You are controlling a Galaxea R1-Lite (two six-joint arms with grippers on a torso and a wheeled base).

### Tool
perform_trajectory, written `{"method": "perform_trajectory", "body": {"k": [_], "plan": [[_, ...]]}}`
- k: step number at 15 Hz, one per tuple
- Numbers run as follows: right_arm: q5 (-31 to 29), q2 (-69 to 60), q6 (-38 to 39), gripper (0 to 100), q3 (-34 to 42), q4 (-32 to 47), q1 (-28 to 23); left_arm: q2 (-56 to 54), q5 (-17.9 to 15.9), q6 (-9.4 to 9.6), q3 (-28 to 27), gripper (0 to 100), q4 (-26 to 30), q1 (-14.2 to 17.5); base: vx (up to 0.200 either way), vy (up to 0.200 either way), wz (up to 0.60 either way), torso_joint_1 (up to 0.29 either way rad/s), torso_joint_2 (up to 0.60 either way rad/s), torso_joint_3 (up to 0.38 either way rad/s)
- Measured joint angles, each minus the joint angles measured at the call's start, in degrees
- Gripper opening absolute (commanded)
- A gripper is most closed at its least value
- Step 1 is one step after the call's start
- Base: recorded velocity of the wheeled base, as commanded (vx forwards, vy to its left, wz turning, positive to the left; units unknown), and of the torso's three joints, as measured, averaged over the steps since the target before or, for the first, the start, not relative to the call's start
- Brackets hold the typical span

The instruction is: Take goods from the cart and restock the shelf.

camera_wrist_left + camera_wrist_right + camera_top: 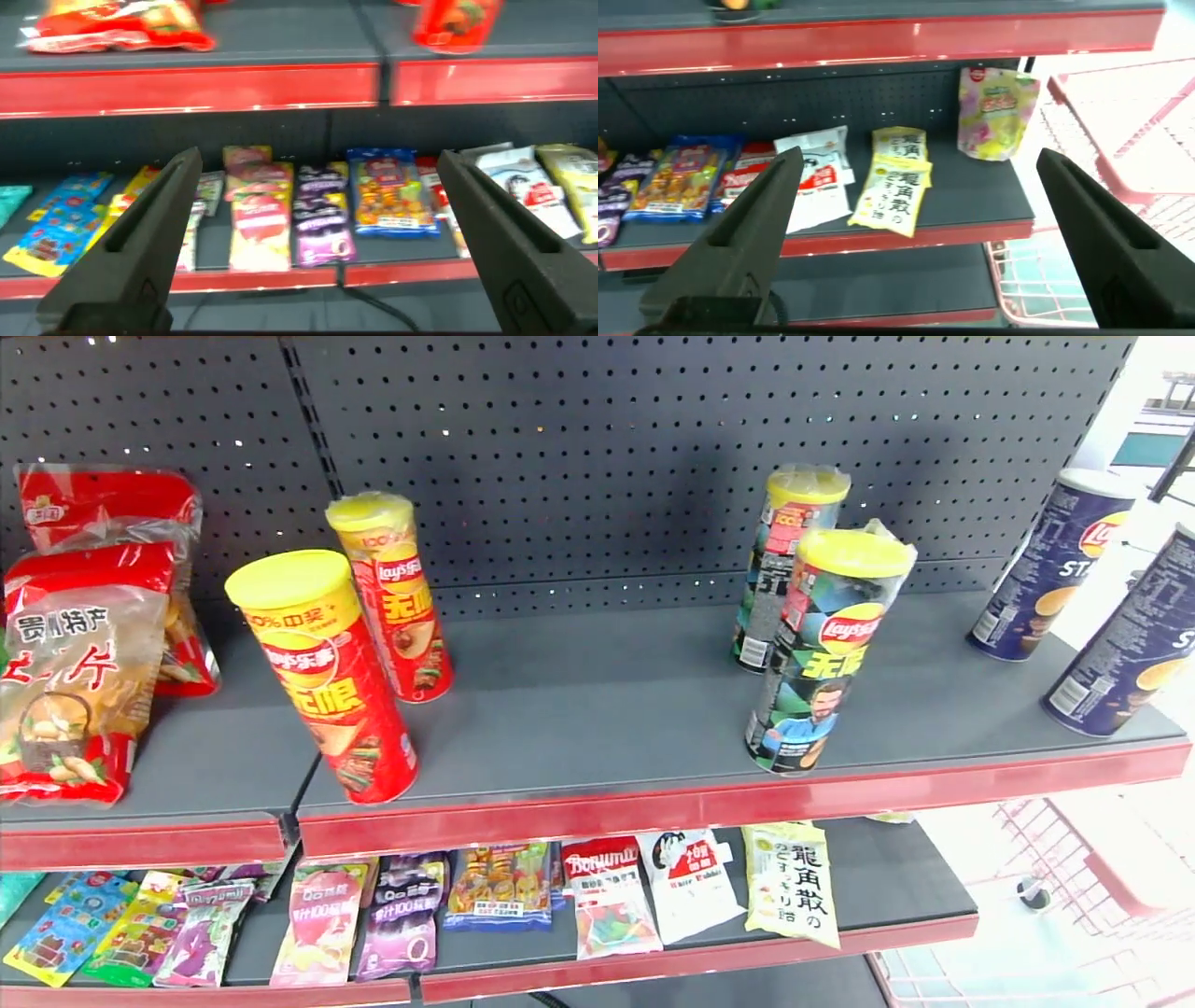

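Both grippers hang low in front of the lower shelf with nothing between their fingers. In the left wrist view my left gripper [320,163] stands open before a row of candy packets [318,210]. My right gripper [920,159] is open too, facing a yellow packet [895,182], a white packet [817,177] and an upright pale green bag [994,110]. The red wire cart [1125,117] stands to the right of the shelf, seen also as the cart [1074,905] in the head view. On the upper shelf [597,709] stand red cans [322,677], green cans [822,653] and blue cans [1050,565].
Red snack bags [79,644] stand at the upper shelf's left end. A wide bare stretch lies between the red and green cans. Each shelf has a red front lip [728,803]. A black pegboard [597,448] backs the shelves.
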Motion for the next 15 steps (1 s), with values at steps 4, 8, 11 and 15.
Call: {"method": "perform_trajectory", "body": {"k": [4, 8, 11, 15], "plan": [[0.04, 0.00, 0.05, 100, 0.00, 0.02, 0.00, 0.02, 0.00, 0.00, -0.02, 100, 0.00, 0.00, 0.000, -0.200, 0.00, 0.004, 0.00, 0.006], [0.06, 0.00, 0.00, 100, 0.00, 0.02, 0.00, 0.02, 0.02, 0.00, -0.02, 100, 0.00, 0.00, 0.000, -0.200, 0.00, 0.001, 0.00, 0.002], [0.06, 0.00, -0.02, 100, 0.00, 0.02, 0.00, 0.02, 0.00, 0.00, 0.02, 100, 0.00, 0.00, 0.000, -0.200, 0.00, 0.004, 0.00, 0.006], [0.02, 0.00, -0.02, 100, 0.00, 0.00, 0.02, 0.02, -0.02, 0.00, 0.02, 100, 0.00, 0.10, 0.000, -0.050, 0.00, 0.002, 0.00, 0.002]]}}
